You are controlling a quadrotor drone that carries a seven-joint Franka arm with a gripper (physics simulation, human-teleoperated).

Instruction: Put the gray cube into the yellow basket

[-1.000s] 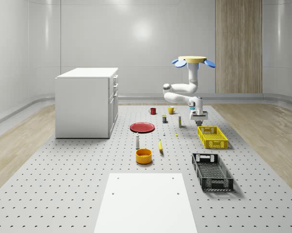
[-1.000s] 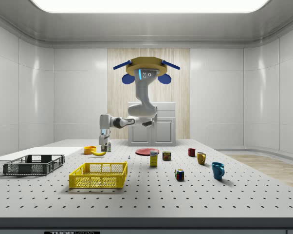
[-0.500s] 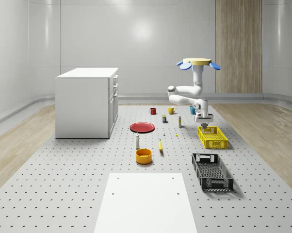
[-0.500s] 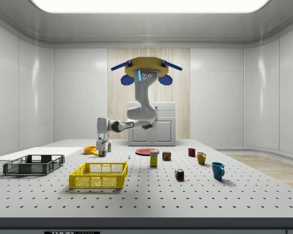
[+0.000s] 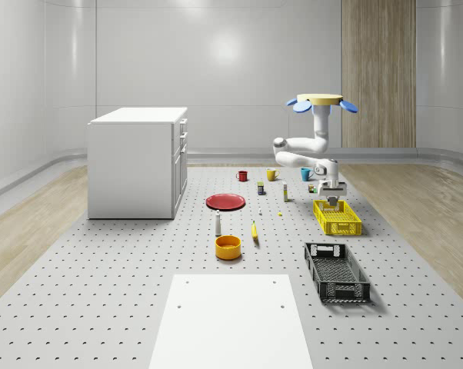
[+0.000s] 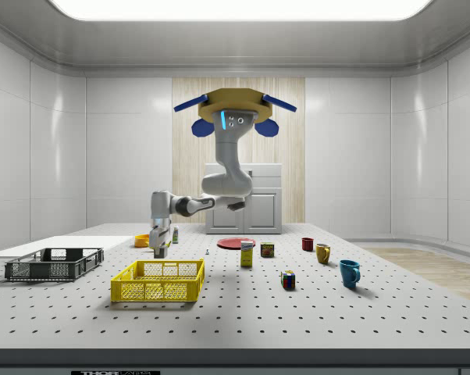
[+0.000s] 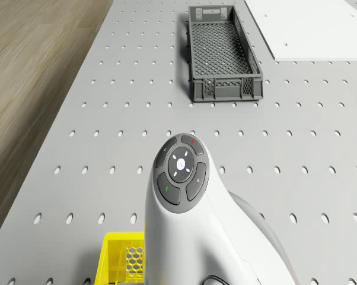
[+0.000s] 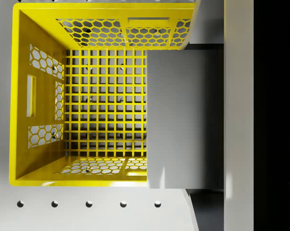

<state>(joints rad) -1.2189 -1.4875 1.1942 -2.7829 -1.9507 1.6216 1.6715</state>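
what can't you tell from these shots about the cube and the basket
- Gray cube, wrist view: its far side is cut off by a gripper finger.
- Yellow basket, drone view: mostly behind the arm and the picture's edge.
- Gripper, whole-scene view: too small to judge the grip.

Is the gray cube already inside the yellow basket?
Not yet: the gray cube hangs in the gripper above the yellow basket.

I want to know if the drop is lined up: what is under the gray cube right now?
Under the gray cube, held in the gripper, is the yellow basket, its grid floor bare where it shows. The cube hides the floor directly beneath it. The drone hovers beyond the basket.
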